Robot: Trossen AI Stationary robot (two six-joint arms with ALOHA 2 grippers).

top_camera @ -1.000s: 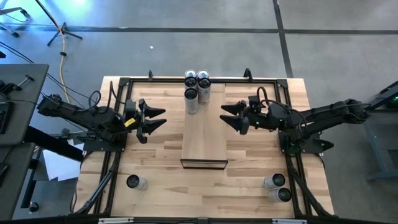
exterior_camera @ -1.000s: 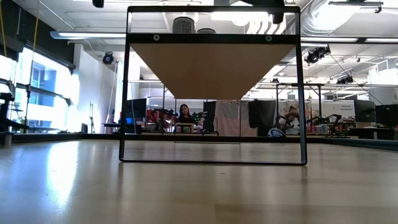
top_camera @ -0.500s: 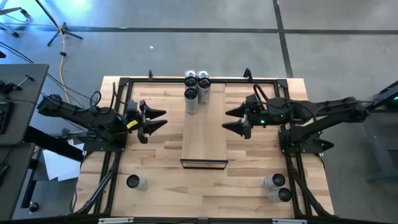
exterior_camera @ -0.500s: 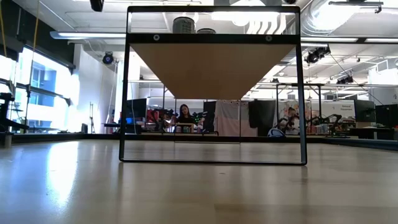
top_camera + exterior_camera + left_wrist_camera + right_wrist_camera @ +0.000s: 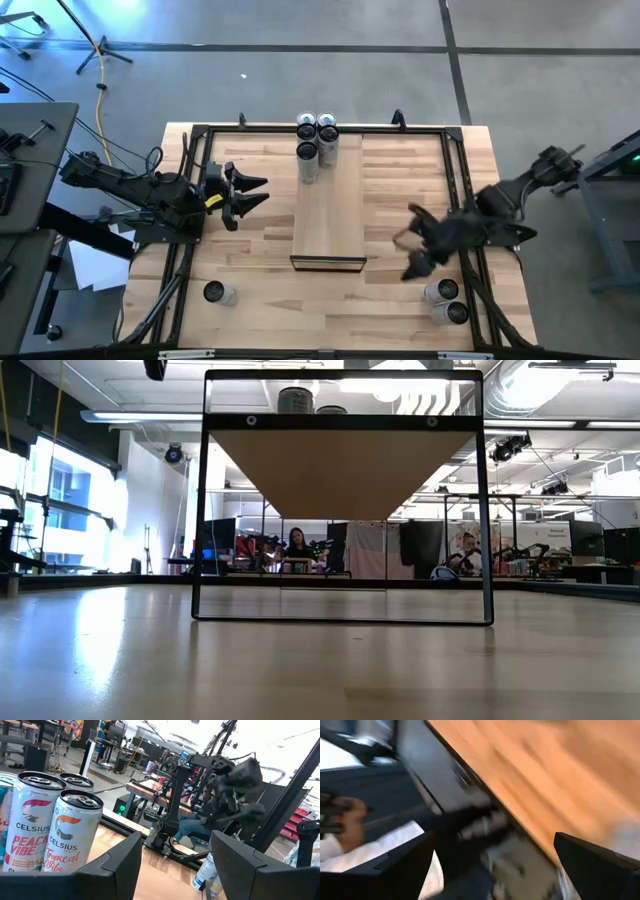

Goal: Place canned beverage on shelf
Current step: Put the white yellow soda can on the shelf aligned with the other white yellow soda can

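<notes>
Smooth pale wood with a faint grain on the shelf (image 5: 327, 210), edged at its near end by a dark matt metal frame (image 5: 342, 395). Around the shelf, striped butcher-block wood with a soft sheen on the tabletop (image 5: 270, 270). At the shelf's far end, glossy printed metal cans (image 5: 46, 822) with bright silvery tops.

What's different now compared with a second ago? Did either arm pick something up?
The right tool swung away from beside the shelf toward the two cans at the table's near right corner. It is open and holds nothing. The left tool stayed put beside the shelf, also empty. The five cans on the shelf's far end and the lone can near left have not moved.
</notes>
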